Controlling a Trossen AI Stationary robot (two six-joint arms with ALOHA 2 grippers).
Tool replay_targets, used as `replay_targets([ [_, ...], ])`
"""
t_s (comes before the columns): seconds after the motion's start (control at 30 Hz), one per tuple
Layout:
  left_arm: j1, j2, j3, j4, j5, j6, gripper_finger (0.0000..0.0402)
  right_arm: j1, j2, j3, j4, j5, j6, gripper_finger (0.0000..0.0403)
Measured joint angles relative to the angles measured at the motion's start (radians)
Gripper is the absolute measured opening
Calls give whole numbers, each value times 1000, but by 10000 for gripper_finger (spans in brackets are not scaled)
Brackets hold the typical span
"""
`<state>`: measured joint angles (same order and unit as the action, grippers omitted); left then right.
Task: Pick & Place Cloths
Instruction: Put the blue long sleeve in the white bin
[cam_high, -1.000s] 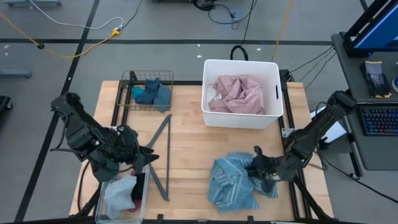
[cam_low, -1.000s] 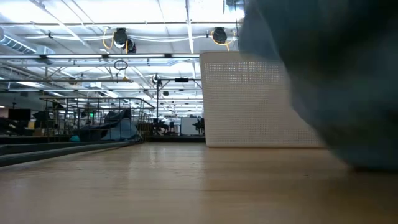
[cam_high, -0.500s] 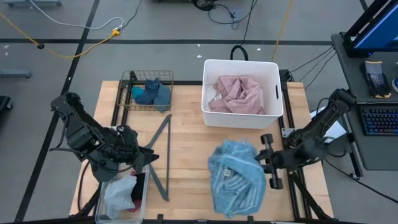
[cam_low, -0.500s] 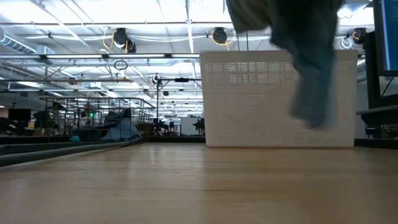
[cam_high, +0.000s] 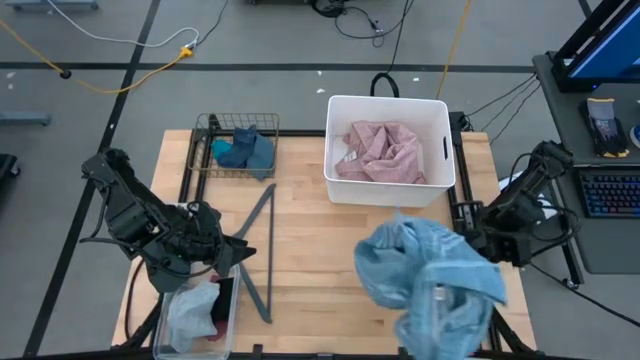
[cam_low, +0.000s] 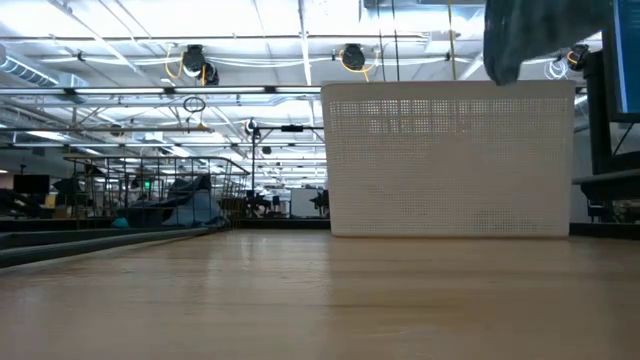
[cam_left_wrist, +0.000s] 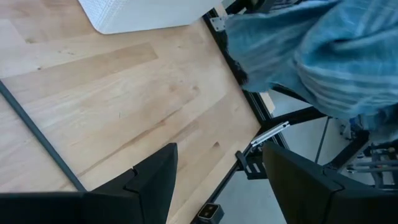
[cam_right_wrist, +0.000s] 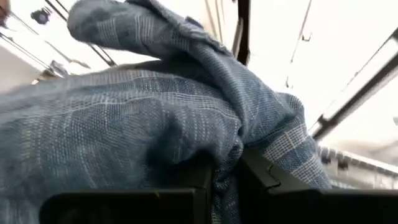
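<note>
Blue striped cloth (cam_high: 430, 280): held aloft, clamped in the right gripper (cam_right_wrist: 227, 180). Left gripper (cam_left_wrist: 217, 180): spread wide, empty, beside the hanger (cam_high: 258, 250).

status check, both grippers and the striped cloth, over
Right gripper shut on blue striped cloth, lifted clear of table. Left gripper open, idle near clear bin. White bin ahead, holds pink cloth.

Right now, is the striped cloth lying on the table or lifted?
Lifted. The right gripper is shut on the striped cloth; in the low view only its hem hangs at the top, above the table.
</note>
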<state>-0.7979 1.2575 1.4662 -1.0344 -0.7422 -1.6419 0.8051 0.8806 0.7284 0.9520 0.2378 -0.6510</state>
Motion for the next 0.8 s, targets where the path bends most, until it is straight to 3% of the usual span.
replay_targets([
  [0.5, 28, 0, 0, -1, 4, -10, 244, 0, -6, 0, 8, -49, -24, 29],
  [0.67, 41, 0, 0, -2, 14, 27, 244, 0, -6, 6, 6, 169, 8, 29],
  [0.8, 51, 0, 0, -15, 4, 168, 244, -1, 4, 73, -33, 334, -24, 29],
])
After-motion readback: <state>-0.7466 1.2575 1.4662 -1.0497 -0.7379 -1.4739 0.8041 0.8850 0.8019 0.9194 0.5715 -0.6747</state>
